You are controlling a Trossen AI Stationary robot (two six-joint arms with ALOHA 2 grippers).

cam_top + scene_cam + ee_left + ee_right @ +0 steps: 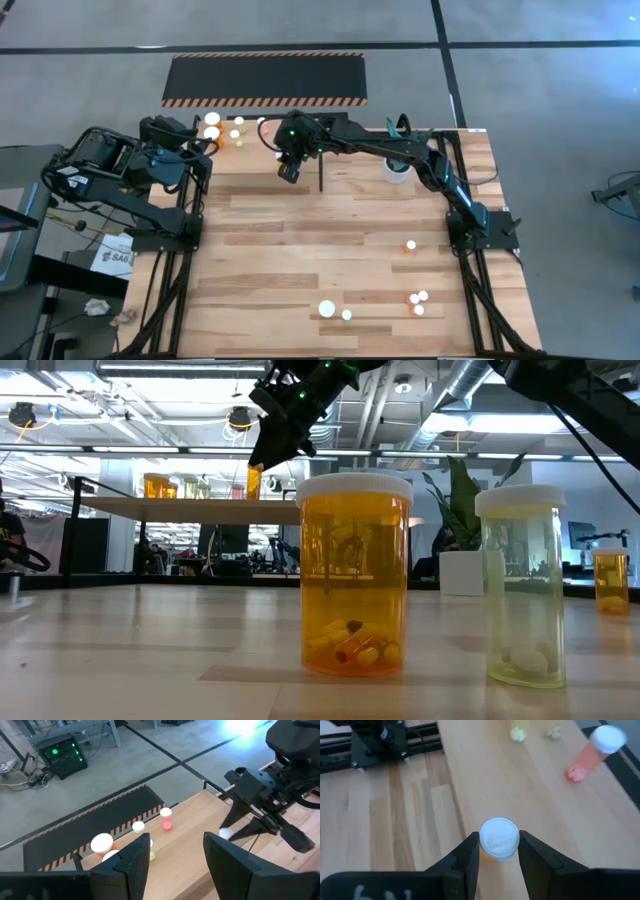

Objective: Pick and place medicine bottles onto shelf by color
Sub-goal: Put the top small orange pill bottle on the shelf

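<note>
Shelf (250,135) is the reference: right gripper (499,851) hangs over its right part, fingers pinching an orange bottle (498,840) by the white cap, bottle axis upright. Left gripper (175,852) waits at the shelf's left end, fingers spread, empty.

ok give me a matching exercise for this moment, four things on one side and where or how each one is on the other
1. right gripper
2. left gripper
3. white plant pot
4. striped black mat

a. on the floor beyond the table
b. jaws open, nothing between them
c. jaws shut on a white-capped orange bottle
d. on the table, far right part

Pairs: 1-c, 2-b, 3-d, 4-a
</note>
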